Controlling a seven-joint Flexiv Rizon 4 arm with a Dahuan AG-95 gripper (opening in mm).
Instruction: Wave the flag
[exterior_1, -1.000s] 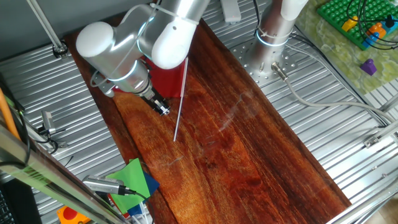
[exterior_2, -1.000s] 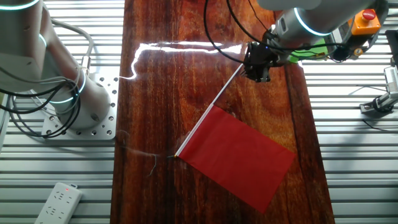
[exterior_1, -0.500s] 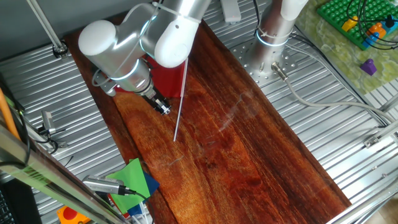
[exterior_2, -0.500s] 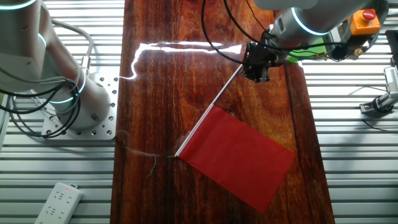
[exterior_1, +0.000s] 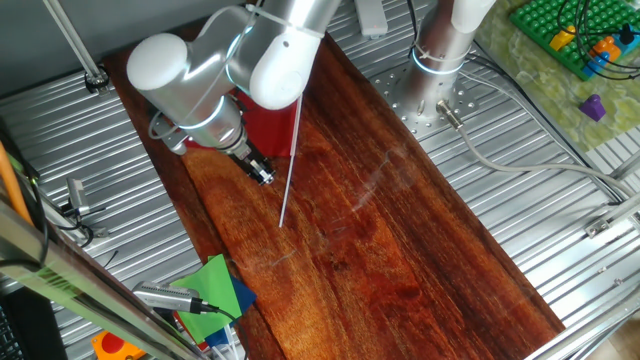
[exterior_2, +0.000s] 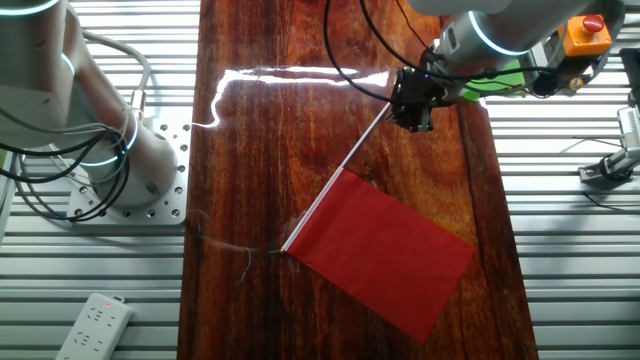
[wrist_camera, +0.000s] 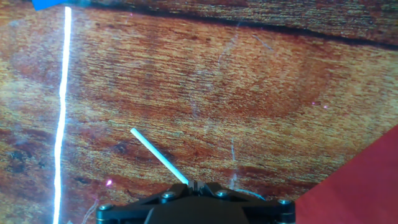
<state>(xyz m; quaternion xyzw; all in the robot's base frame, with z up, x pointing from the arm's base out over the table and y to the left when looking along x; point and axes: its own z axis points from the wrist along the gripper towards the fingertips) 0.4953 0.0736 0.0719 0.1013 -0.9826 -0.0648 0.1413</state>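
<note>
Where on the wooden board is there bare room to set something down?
Free: the wood between the flag and the arm base, and the long stretch beyond the stick's free end toward the board's far end. Crowded: around the gripper and the red cloth.

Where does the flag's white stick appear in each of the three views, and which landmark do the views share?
One fixed view: the white stick runs down from beside the gripper, left of centre.
The other fixed view: diagonal, upper centre.
Hand view: short piece, lower centre.
Shared landmark: the red cloth.
</note>
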